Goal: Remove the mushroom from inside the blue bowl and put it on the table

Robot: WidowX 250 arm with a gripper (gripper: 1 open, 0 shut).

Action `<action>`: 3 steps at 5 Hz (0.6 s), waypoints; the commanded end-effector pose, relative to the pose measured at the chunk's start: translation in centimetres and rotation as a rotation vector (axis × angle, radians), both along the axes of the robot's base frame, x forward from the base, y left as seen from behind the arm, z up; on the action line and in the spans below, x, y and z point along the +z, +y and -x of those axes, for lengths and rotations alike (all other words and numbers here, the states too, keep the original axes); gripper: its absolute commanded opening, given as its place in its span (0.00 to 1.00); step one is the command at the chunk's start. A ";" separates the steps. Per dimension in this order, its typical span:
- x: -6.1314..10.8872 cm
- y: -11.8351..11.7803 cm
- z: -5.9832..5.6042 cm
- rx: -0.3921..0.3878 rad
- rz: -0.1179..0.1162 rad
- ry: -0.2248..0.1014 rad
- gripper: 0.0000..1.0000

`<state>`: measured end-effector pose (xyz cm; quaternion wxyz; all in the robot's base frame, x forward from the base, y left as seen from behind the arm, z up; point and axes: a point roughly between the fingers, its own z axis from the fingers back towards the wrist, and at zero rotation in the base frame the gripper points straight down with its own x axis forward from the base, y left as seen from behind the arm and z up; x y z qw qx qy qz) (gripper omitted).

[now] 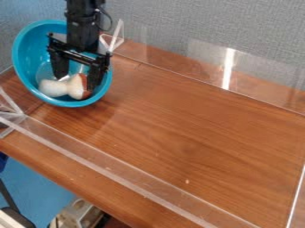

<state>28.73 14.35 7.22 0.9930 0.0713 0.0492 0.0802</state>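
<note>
The blue bowl (34,53) sits at the far left of the table (191,125), tilted toward the camera. Inside it lies the mushroom (62,86), white stem showing with a reddish cap edge at its right. My black gripper (74,71) points straight down into the bowl, open, its two fingers (56,64) standing on either side just above the mushroom. Nothing is held between them. Part of the mushroom's cap is hidden behind the right finger.
Low clear acrylic walls (226,67) run along the table's edges, and one wall (107,165) lines the near side. A clear bracket (113,40) stands just behind the bowl. A grey wall backs the scene.
</note>
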 end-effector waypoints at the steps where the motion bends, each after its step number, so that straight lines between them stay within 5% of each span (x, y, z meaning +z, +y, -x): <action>1: 2.0 -0.3 -0.3 0.009 -0.025 -0.070 1.00; 3: 3.2 -1.0 0.0 0.017 -0.041 -0.097 1.00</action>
